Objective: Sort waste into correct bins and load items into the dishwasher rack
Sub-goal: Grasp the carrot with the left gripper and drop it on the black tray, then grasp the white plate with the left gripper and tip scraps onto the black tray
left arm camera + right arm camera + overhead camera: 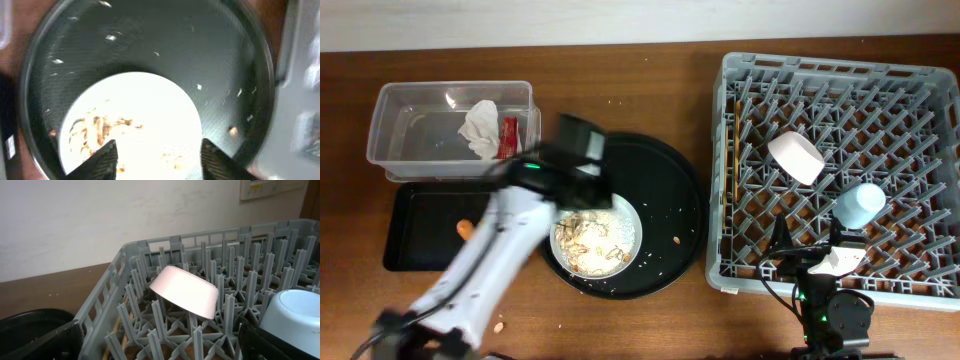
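Observation:
A wide white dish (610,240) with beige food scraps (582,240) sits on the round black tray (670,190). My left gripper (585,197) is moving half open above the dish, which shows between its fingers (161,162) in the left wrist view (145,115). The grey rack (740,270) holds an upturned white bowl (795,157), a light-blue cup (860,204) and chopsticks (730,160) along its left wall. My right gripper (810,255) is open and empty over the rack's front edge (160,345), near the bowl (185,290) and cup (292,312). The clear tub (390,130) holds the napkin (480,128) and red wrapper (507,137).
A black rectangular tray (420,250) in front of the tub holds an orange food piece (465,228). Another orange bit (678,240) lies on the round tray, also in the left wrist view (232,131). Pale crumbs dot the round tray.

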Robot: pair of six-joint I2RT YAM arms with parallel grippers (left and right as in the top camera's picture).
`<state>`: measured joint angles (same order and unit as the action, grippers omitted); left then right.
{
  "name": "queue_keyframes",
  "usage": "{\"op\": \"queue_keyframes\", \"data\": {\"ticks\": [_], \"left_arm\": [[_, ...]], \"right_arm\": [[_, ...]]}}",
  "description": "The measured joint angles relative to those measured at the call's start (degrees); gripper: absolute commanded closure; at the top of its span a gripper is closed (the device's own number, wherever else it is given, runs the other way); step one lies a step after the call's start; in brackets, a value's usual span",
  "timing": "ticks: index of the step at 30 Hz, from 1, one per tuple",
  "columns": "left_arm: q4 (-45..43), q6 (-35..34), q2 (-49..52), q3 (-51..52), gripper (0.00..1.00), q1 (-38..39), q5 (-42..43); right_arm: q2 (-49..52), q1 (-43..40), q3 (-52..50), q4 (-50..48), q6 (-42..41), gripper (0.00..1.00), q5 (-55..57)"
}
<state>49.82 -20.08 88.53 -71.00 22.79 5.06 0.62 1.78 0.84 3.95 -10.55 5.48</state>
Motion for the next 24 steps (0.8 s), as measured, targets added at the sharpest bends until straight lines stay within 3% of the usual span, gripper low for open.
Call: {"op": "queue_keyframes", "data": {"ticks": [1, 3, 8, 15, 24], "left_arm": [[-0.39, 1.01, 2.86, -0.04, 0.54, 6.67, -1.64], [-0.83, 1.44, 7.02, -0.04, 0.65, 12.76, -3.06], [-1.22, 1.95, 15.13, -0.04, 0.67, 20.74, -5.68], [-1.49, 1.90, 20.20, -0.04, 0.67, 22.05, -9.29], [-2.05, 2.38, 20.63, -0.04, 0.87, 22.03, -10.21]], "right_arm": [[0.00, 0.02, 0.00, 0.00, 0.00, 0.02, 0.02], [0.00, 0.02, 0.00, 0.00, 0.00, 0.02, 0.02], [0.00, 0.00, 0.00, 0.00, 0.04, 0.02, 0.02], [0.00, 0.02, 0.00, 0.00, 0.04, 0.02, 0.02], [0.00, 0.02, 0.00, 0.00, 0.02, 0.02, 0.02]]}}
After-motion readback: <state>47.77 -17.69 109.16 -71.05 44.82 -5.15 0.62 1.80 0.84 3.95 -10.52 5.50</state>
